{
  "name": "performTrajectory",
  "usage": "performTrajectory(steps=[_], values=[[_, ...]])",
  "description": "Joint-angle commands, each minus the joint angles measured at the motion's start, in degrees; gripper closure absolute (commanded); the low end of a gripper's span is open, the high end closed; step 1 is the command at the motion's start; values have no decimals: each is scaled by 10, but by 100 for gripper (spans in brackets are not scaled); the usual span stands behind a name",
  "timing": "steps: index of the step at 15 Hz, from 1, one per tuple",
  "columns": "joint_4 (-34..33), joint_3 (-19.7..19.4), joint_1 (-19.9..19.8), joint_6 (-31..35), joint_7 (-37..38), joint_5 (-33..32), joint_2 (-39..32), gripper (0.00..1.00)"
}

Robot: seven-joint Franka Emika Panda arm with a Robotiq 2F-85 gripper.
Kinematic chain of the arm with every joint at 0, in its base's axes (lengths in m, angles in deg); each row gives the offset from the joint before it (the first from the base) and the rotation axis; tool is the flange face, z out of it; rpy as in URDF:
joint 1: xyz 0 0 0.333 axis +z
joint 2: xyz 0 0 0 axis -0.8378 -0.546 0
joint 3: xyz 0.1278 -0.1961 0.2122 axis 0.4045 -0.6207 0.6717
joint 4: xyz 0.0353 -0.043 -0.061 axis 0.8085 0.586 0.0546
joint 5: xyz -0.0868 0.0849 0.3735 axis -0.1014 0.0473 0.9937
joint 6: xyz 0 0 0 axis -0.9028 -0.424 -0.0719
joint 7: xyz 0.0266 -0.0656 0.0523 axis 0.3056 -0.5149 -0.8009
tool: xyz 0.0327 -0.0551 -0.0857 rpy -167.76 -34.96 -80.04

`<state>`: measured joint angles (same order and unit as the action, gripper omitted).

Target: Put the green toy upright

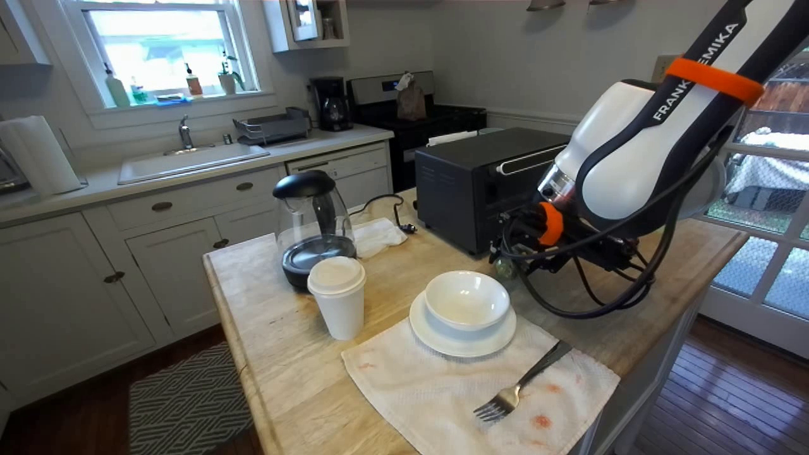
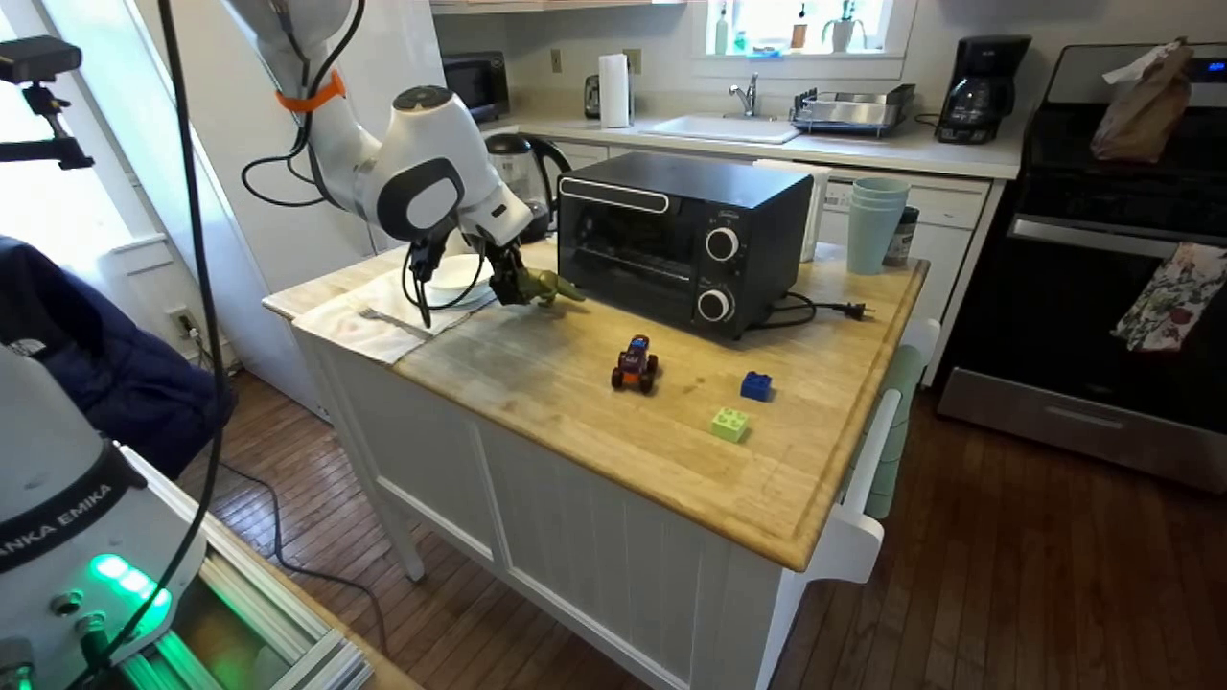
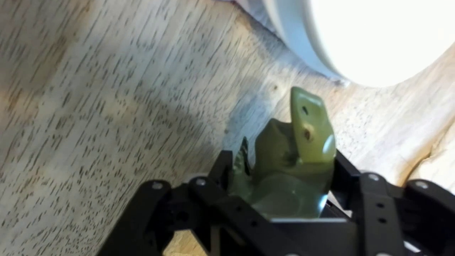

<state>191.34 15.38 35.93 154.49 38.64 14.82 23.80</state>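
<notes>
The olive-green toy (image 3: 284, 167), shaped like a dinosaur, sits between the fingers of my gripper (image 3: 283, 170) in the wrist view. A finger touches it on each side. In an exterior view the toy (image 2: 546, 286) sticks out of the gripper (image 2: 513, 278) toward the oven, low over the table. I cannot tell whether it touches the wood. In an exterior view a small part of the toy (image 1: 505, 268) shows under the gripper (image 1: 524, 256), with cables and the arm hiding the rest.
A white bowl (image 1: 468, 300) on a plate stands close beside the gripper, on a cloth with a fork (image 1: 521, 382). The black toaster oven (image 2: 681, 240) is right behind. A toy truck (image 2: 636, 364), blue block (image 2: 756, 386) and pale-green block (image 2: 729, 425) lie toward the table's end.
</notes>
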Motion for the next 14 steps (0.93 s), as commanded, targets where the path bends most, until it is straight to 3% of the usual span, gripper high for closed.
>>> performTrajectory(steps=[1,6,10,14], values=[[-4,63,-77,39,-27,-21,-33,58],[-1,156,-186,96,-54,-69,-77,58],[0,238,-289,101,-49,-123,-126,58],[1,299,-360,95,-110,-98,-172,58]])
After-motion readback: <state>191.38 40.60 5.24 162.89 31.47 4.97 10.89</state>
